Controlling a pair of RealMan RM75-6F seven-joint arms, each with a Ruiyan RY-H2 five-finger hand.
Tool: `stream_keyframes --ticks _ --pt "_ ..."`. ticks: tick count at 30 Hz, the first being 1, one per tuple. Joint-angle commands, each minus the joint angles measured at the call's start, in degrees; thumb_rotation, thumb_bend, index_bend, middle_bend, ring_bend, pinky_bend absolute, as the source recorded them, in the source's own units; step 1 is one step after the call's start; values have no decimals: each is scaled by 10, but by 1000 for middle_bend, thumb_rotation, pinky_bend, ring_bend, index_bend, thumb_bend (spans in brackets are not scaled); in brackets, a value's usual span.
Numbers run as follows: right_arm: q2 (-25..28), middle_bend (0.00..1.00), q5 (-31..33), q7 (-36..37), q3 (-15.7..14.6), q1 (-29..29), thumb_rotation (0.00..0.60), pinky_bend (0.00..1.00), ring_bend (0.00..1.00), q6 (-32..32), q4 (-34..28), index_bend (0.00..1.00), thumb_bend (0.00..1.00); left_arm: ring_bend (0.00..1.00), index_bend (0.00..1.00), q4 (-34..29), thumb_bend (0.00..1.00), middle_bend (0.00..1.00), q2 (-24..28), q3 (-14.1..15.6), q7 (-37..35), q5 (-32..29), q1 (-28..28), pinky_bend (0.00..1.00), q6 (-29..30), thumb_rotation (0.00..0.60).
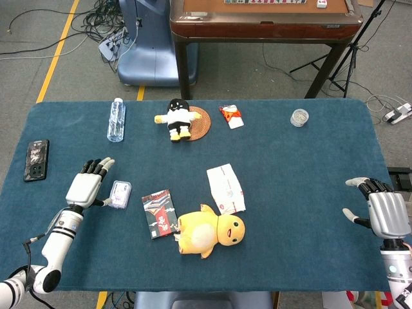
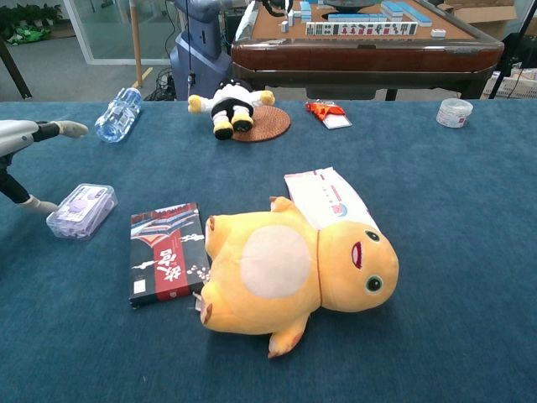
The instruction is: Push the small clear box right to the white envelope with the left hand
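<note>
1. Head view: the left hand (image 1: 85,187) lies flat on the blue felt table (image 1: 309,193), fingers straight and fanned toward the far edge, holding nothing; its thumb touches the left side of the box (image 1: 120,194).
2. The box is a small clear plastic rectangle with rounded corners and a pale violet inside. It sits just left of the booklet (image 1: 158,212), a glossy dark rectangle with red print.
3. The envelope (image 1: 226,188) is a flat white paper oblong with red marks, lying right of the booklet. Its near end touches the duck (image 1: 209,234), a soft yellow plush lying on its back.
4. The right hand (image 1: 383,214) hangs at the table's right edge, fingers apart and lightly curled, holding nothing.
5. At the far side lie a clear bottle (image 1: 116,119), a black-and-white plush (image 1: 175,118) on a round woven mat (image 1: 199,122), a red-and-white packet (image 1: 232,116) and a small round clear tub (image 1: 299,118). A dark phone (image 1: 37,159) lies at the left edge.
6. Chest view: the box (image 2: 81,211) shows a ribbed clear lid; the left hand's thumb (image 2: 38,204) meets its left end, and a pale fingertip shows higher up. The fuzzy duck (image 2: 289,269) partly covers the envelope (image 2: 323,196) and touches the booklet (image 2: 165,250).
</note>
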Motion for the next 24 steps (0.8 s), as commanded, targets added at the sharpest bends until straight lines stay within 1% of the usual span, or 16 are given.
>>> stream_keyframes --ticks 1,7,15,24 --pt "0 369 -1 3 1 2 600 400 292 -1 2 370 0 0 0 -20 0 0 12 6 4 -3 6 0 6 600" --pt "-4 369 -4 12 0 5 600 400 292 -5 9 370 0 0 0 -61 0 0 30 20 18 3 17 0 23 600" --pt "-1 369 -8 20 0 4 600 400 292 2 12 371 0 0 0 -102 0 0 37 21 30 4 11 0 28 600" --pt "10 369 -9 25 1 0 600 400 292 10 9 371 0 0 0 -102 0 0 19 25 53 -10 -2 0 17 600"
